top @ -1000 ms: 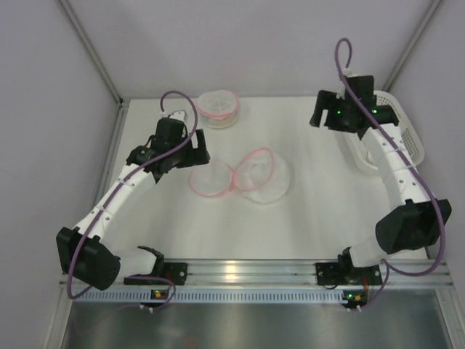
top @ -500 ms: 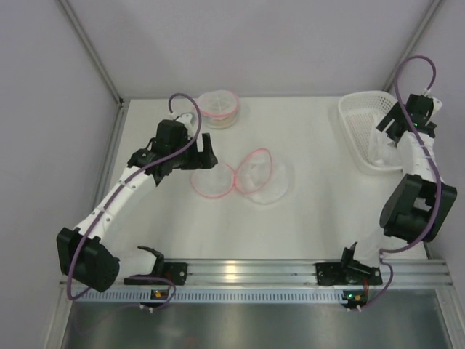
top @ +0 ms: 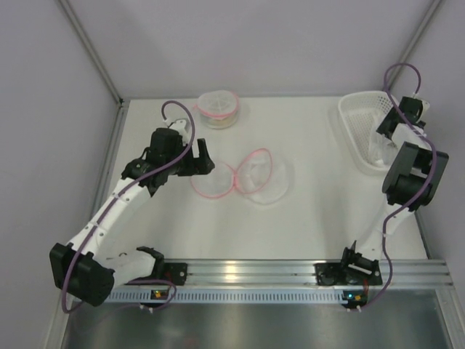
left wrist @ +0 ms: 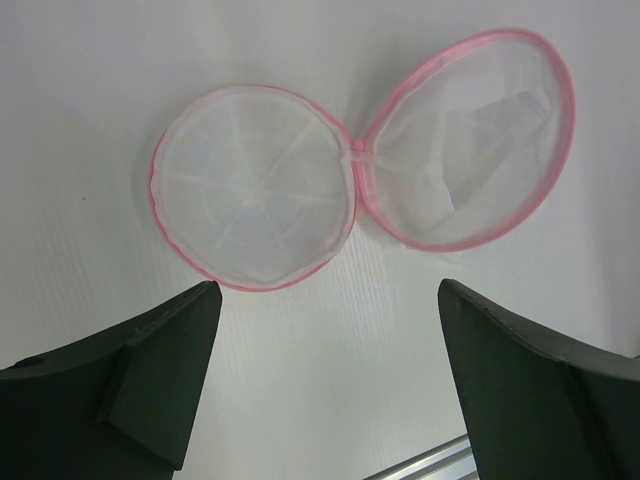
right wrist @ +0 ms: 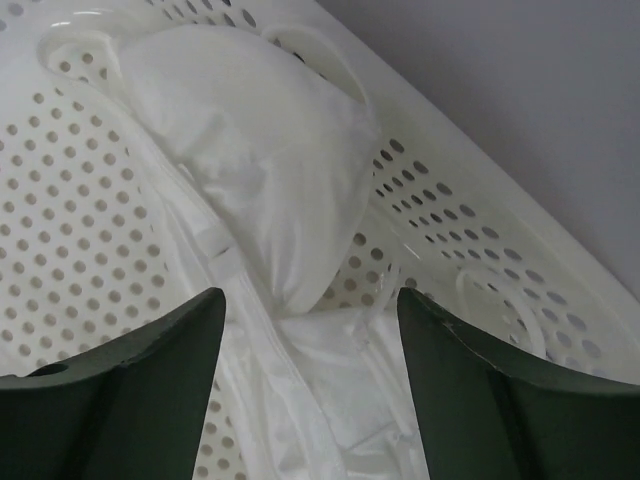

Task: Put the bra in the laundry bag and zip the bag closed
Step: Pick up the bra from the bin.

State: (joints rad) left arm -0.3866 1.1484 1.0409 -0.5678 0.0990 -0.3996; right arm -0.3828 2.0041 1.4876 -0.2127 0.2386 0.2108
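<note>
The bra (right wrist: 260,170) is lying crumpled inside the basket (right wrist: 60,270). The right tool (right wrist: 310,300) hangs right over it, spread wide and holding nothing. The bra looks soft, floppy and super light, and its loose straps could snag in the basket holes. I'd pinch the padded cup or the band under it, not a strap. The laundry bag (left wrist: 255,185) lies unzipped on the worktop (left wrist: 80,60), well away from the basket, with the left tool (left wrist: 328,300) spread above it.

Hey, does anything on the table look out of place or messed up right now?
Nothing stands out. The pink-rimmed mesh laundry bag lies unzipped and spread flat mid-table; the white bra sits crumpled in the white perforated basket.
</note>
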